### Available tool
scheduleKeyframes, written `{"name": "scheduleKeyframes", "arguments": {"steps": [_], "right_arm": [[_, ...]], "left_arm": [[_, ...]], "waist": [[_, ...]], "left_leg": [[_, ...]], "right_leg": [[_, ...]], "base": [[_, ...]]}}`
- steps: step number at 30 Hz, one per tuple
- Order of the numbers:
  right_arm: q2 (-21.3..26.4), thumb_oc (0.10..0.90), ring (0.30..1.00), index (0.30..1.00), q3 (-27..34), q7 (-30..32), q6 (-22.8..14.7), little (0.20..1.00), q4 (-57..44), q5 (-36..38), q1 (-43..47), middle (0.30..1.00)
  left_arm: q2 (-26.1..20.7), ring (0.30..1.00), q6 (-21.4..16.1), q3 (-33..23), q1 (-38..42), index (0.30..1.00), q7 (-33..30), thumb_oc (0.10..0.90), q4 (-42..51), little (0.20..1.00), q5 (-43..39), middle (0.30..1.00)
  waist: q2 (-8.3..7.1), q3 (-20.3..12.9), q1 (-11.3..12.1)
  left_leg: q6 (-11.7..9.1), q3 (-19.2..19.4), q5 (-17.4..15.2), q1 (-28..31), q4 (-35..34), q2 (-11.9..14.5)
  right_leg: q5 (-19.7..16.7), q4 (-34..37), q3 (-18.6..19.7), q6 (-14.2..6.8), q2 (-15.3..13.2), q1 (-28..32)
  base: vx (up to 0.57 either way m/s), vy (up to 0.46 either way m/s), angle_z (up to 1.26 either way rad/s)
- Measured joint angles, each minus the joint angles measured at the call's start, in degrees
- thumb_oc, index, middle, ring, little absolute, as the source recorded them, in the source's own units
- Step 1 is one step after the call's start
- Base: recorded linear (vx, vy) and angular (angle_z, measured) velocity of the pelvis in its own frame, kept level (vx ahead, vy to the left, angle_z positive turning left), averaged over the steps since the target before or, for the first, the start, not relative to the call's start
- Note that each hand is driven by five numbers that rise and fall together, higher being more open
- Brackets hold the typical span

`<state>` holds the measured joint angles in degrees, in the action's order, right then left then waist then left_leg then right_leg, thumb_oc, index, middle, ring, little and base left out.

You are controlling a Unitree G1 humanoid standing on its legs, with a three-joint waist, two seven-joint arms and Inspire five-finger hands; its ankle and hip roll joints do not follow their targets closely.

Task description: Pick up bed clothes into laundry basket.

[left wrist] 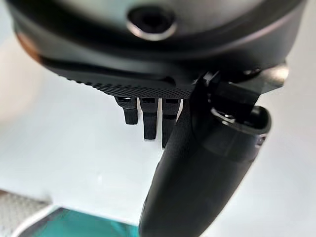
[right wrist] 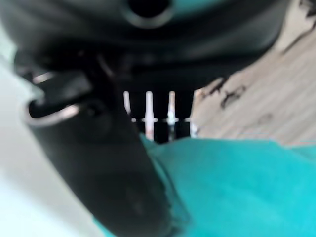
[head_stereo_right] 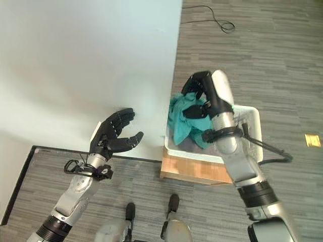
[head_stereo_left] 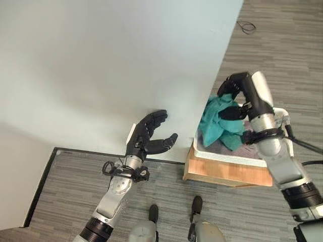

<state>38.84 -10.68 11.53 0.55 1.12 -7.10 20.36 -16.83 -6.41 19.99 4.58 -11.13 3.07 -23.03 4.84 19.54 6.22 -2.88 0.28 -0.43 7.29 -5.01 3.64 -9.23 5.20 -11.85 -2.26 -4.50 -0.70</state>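
Beside the table, on the grey floor: white laundry basket (head_stereo_left: pixel 270 160) resting on a low wooden stand (head_stereo_left: pixel 222 174)
Table (head_stereo_left: pixel 101 65): pale top, smooth; its edge runs alongside the basket
Teal cloth (head_stereo_left: pixel 218 123): bunched and hanging over the basket's near-table side, lower folds inside the basket; also seen close up in the right wrist view (right wrist: pixel 237 182)
Right hand (head_stereo_left: pixel 234 98): above the basket, fingers and thumb curled round the top of the teal cloth, holding it up
Left hand (head_stereo_left: pixel 150 133): raised over the table's edge, well apart from the basket, fingers spread and slightly bent, thumb out, holding nothing
Basket contents: greyish fabric under the teal cloth, too hidden to tell more
Floor (head_stereo_left: pixel 65 186): grey striped carpet
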Motion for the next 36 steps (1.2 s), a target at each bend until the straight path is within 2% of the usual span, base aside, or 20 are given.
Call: {"name": "scheduleKeyframes", "arguments": {"steps": [3, 4, 7, 12, 19, 27, 33, 36], "right_arm": [[-2.25, 0.4, 0.3, 0.3, 2.23, 0.63, 0.02, 0.3, -1.13, -1.18, -4.1, 0.3], [-2.23, 0.4, 0.3, 0.3, 2.14, 0.5, 0.0, 0.3, -1.37, -1.79, -5.41, 0.3], [-2.23, 0.4, 0.3, 0.3, 2.2, 0.56, -0.01, 0.3, -1.37, -3.09, -6.39, 0.3], [-2.28, 0.4, 0.3, 0.3, 3.24, 0.72, -0.08, 0.3, -2.06, -3.9, -9.46, 0.3], [-4.52, 0.4, 0.3, 0.3, 8.59, 0.96, -0.11, 0.3, -9.58, -5.57, -19.13, 0.3], [-5.21, 0.4, 0.3, 0.3, 13.99, 3.08, -0.54, 0.3, -15.46, -7.58, -19.53, 0.3], [-4.44, 0.4, 0.3, 0.3, 14.22, 4.69, -0.45, 0.3, -13.27, -11.22, -17.79, 0.3], [-3.22, 0.4, 0.3, 0.3, 12.6, 5.03, 1.49, 0.3, -5.08, -12.4, -14.58, 0.3]], "left_arm": [[-0.06, 0.9, 0.05, -0.78, -0.38, 0.9, -0.97, 0.8, 0.0, 0.9, 0.02, 0.9], [-0.49, 0.9, 0.1, -1.59, -0.79, 0.9, -1.03, 0.8, 0.0, 0.9, 0.04, 0.9], [-1.04, 0.9, 0.27, -2.19, -1.24, 0.9, -1.15, 0.8, 0.0, 0.9, 0.14, 0.9], [-0.94, 0.9, 0.41, -1.96, -1.37, 0.9, -2.06, 0.8, 0.0, 0.9, 0.41, 0.9], [-1.05, 0.9, 0.43, -2.57, -1.75, 0.9, -3.68, 0.8, 0.35, 0.9, 0.88, 0.9], [-3.37, 0.9, 0.53, -2.67, -2.58, 0.9, -4.93, 0.8, 0.36, 0.9, 1.17, 0.9], [-3.79, 0.9, 0.54, -3.76, -4.15, 0.9, -5.91, 0.8, 0.28, 0.9, 1.08, 0.9], [-3.87, 0.9, 0.55, -3.19, -4.09, 0.9, -5.59, 0.8, -0.12, 0.9, 0.8, 0.9]], "waist": [[-1.09, -0.57, 1.13], [-1.9, -1.01, 1.25], [-2.9, -1.56, 1.21], [-3.05, -1.64, 1.13], [-3.26, -1.79, -0.09], [-3.33, -1.86, -2.09], [-3.18, -2.07, -2.78], [-3.35, -2.9, -2.83]], "left_leg": [[0.03, -0.84, 0.3, -0.39, 0.01, -0.04], [0.03, -0.93, 0.33, -0.42, 0.02, 0.06], [0.04, -0.86, 0.32, -0.41, 0.02, 0.07], [0.04, -0.81, 0.32, -0.55, 0.02, 0.02], [0.12, -0.46, 0.36, -1.32, 0.02, -0.19], [0.44, 1.14, 0.5, -0.31, 0.02, -0.88], [0.72, 3.91, 0.31, 0.78, 0.02, -1.37], [0.89, 5.19, 0.27, 0.38, -0.02, -1.69]], "right_leg": [[0.0, 0.0, -0.51, 0.02, -0.07, 0.01], [-0.02, 0.0, -0.57, 0.03, -0.01, 0.0], [-0.05, 0.01, -0.57, 0.03, 0.03, -0.02], [-0.13, 0.01, -0.55, -0.09, -0.01, -0.17], [-0.51, 0.02, 0.02, -0.27, -0.11, -1.15], [-0.56, 0.03, 1.61, -0.81, -0.67, -1.02], [-0.9, 0.08, 4.39, -1.04, -0.79, -1.36], [-1.15, 0.45, 5.11, -1.32, -1.19, -2.28]], "base": [[0.02, -0.038, 0.13], [0.01, -0.038, 0.08], [0.0, -0.026, 0.0], [-0.04, -0.009, 0.0], [-0.05, 0.003, -0.03], [0.02, 0.009, -0.1], [0.02, 0.008, -0.24], [-0.01, -0.008, -0.15]]}}
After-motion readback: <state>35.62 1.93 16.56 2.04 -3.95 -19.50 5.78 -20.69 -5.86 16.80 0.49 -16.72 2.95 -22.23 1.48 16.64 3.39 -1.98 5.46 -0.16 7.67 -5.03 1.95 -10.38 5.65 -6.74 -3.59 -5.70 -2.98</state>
